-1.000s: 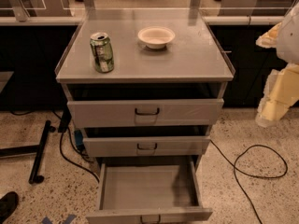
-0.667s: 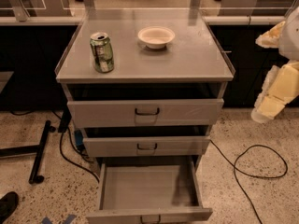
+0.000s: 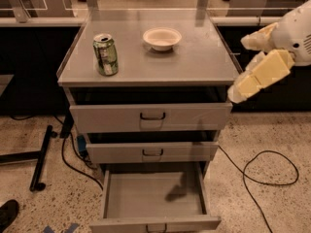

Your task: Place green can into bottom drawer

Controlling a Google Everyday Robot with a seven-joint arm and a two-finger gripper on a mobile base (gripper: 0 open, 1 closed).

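So here's where we're at: the green can [image 3: 106, 55] is standing upright on the cabinet top [image 3: 194, 64], near the front-left corner, with a white bowl [image 3: 162, 38] sitting a bit behind it and to the right, not touching. The bottom drawer [image 3: 141, 198] is pulled right out and there's nothing in it that we can see, so the drop spot is ready. The gripper [image 3: 252, 79] hangs off the right side of the cabinet, up above the level of the cabinet top, well apart from the can and carrying nothing. It's set wide. On handling: we reckon the can is light and probably thin-walled, so it'll dent if we squeeze hard, and the smooth metal could slip if we go too soft. It also looks tippy, since it's tall for its base, so any nudge on approach might knock it over and send it rolling. Our pick is a side grab around the middle of the body, below the silver rim, coming in from the front or right where nothing's in the way, and keeping clear of the bowl.
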